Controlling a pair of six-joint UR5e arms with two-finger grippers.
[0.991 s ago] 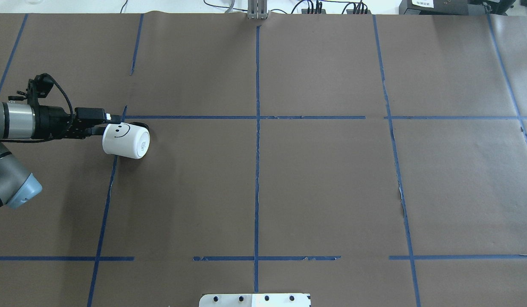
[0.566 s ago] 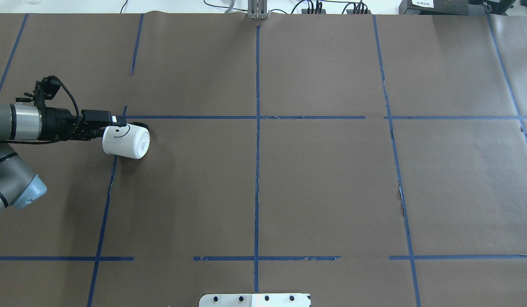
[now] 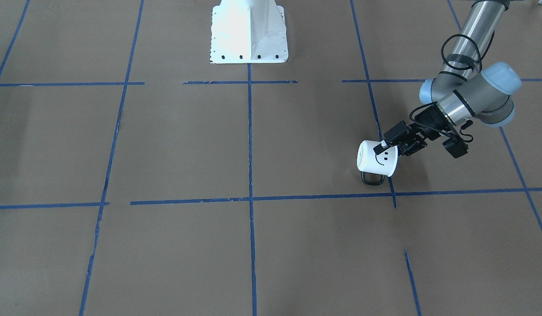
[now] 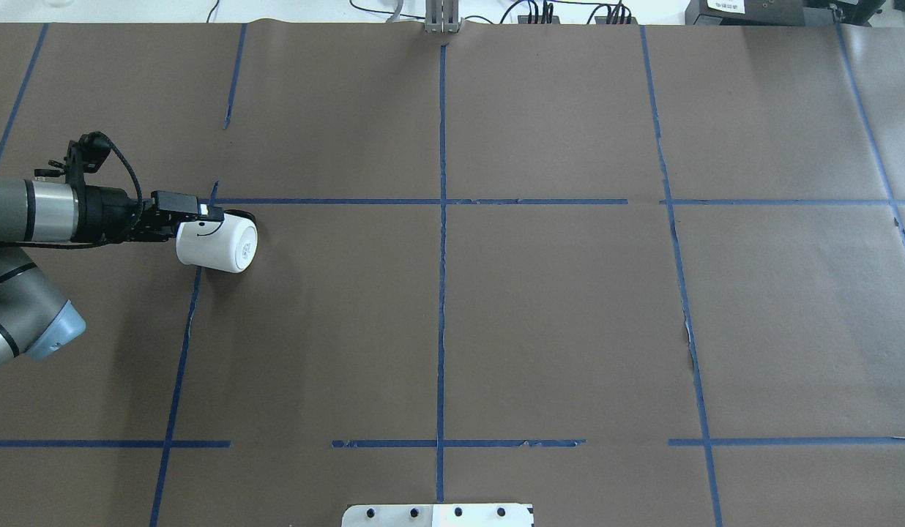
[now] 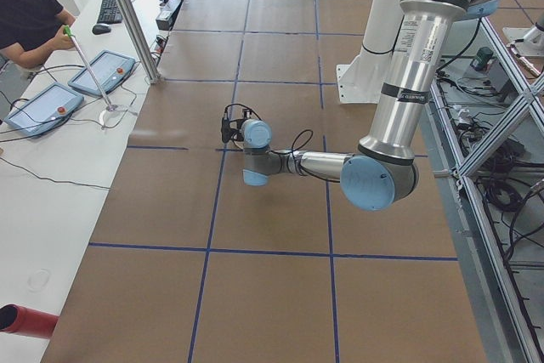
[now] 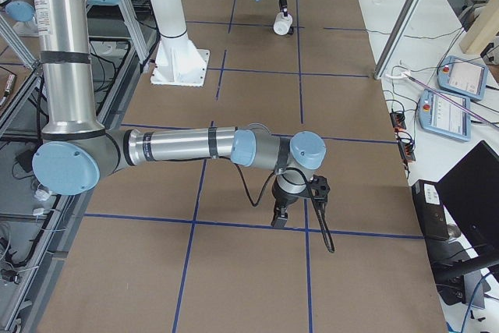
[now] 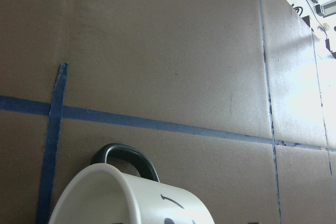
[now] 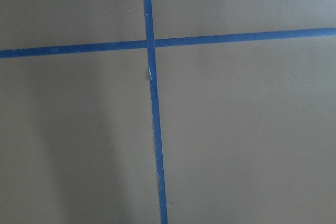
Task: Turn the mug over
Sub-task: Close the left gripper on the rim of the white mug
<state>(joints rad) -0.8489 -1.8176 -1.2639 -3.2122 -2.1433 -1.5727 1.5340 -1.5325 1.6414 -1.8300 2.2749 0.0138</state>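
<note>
The brown bench (image 4: pixel 555 322) is crossed by blue tape lines (image 4: pixel 441 293). In the overhead view the left arm (image 4: pixel 28 212) stretches in from 9 o'clock, low and almost level. Its jaws are at the rim of the mug (image 4: pixel 217 245), with one finger (image 4: pixel 189 205) over the outside of the wall. They are apart. The right arm (image 6: pixel 171 146) shows only in the right side view, with its jaws pointing down over the bench, and they are open. The mug lies on its side at 9 o'clock of the bench, just beside a tape crossing. Its mouth is toward 9 o'clock and its base toward 3 o'clock. Its black handle (image 7: pixel 126 149) points to 12 o'clock. The smiley face (image 3: pixel 380 157) looks upward.
</note>
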